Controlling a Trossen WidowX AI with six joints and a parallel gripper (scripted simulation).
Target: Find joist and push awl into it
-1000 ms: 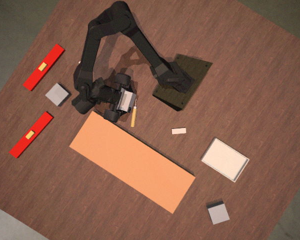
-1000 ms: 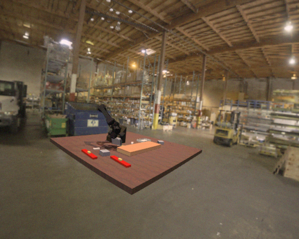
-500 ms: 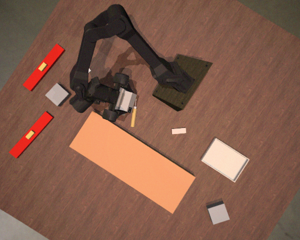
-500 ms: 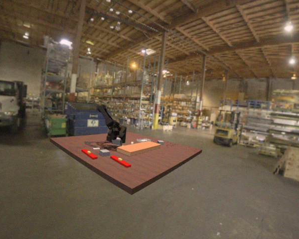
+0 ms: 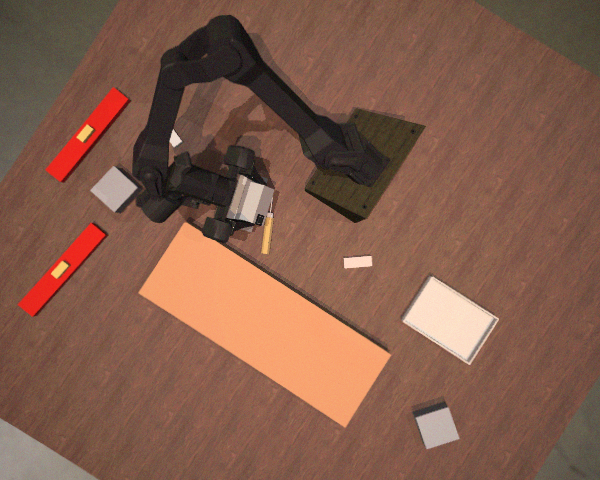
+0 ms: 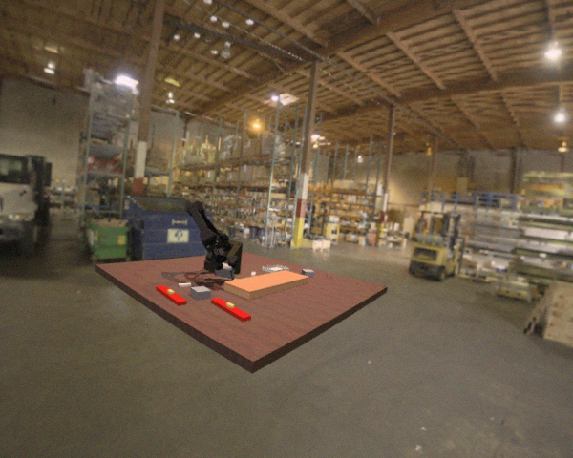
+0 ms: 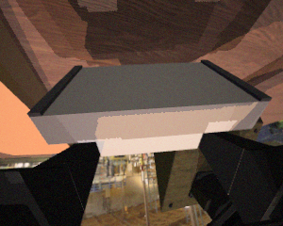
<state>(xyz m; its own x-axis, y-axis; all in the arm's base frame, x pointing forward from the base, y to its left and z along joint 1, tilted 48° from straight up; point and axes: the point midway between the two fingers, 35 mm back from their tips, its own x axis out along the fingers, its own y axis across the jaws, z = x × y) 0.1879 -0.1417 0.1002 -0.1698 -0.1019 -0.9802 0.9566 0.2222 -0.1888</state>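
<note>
My gripper is shut on the stud finder, a grey box with dark strips along two edges. It holds the box tilted, off the panel's upper-right long edge in the top view. The floor panel is a flat orange slab; no hole shows in it. The awl lies on the table between the stud finder and the panel, its yellow handle towards the panel and its thin shaft partly beside the box. The white tray is empty, beyond the panel's right end.
Two red levels and a grey block lie left of the arm. Another grey block sits below the tray. Small white blocks lie on the table. The arm stands on a dark board.
</note>
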